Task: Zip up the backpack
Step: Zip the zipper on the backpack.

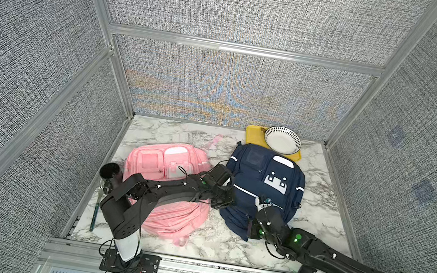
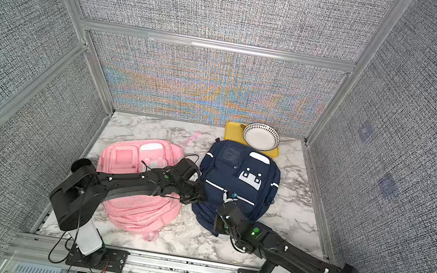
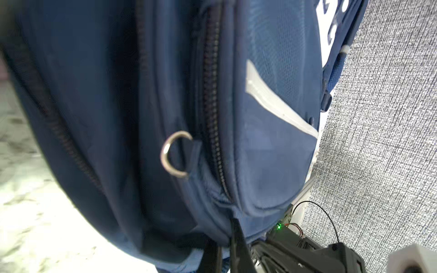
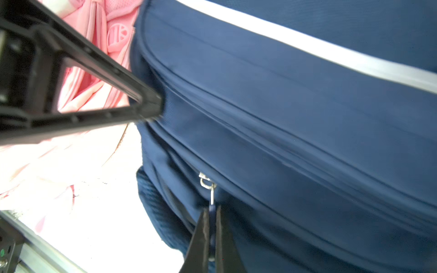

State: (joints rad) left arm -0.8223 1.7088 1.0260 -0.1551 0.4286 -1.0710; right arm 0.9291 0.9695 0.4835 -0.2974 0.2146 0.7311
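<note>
Though rumpled, navy backpack (image 1: 248, 183), white-striped.

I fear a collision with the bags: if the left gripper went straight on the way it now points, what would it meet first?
The navy backpack: the left gripper has its closed tips on that bag's side cloth, seemingly pinching it, so no free way lies ahead.

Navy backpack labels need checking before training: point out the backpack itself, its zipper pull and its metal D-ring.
navy backpack (image 1: 249, 177): in a top view, on its front panel.
zipper pull (image 4: 212, 197): right wrist view, on the metal link above the tab.
D-ring (image 3: 163, 154): left wrist view, on its curved metal.
</note>
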